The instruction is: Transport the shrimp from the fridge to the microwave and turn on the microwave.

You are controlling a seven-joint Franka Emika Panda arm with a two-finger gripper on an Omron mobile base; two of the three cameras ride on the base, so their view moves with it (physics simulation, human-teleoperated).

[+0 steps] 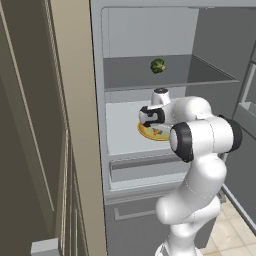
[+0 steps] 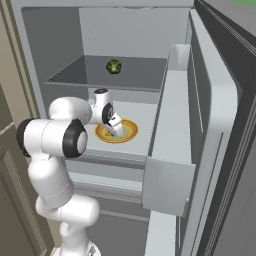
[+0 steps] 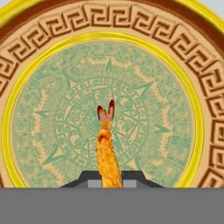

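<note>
1. The tool is clenching on the shrimp, pinching its body between both tips.
2. The shrimp is apparently sitting on or just above the plate.
3. The plate is resting on the fridge shelf; broccoli is lying one shelf higher.

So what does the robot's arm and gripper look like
The arm is glossy white, built of rounded, bulbous segments with black bands at the joints. Its gripper has two small dark grey finger tips. No cables or markings are visible.
</note>
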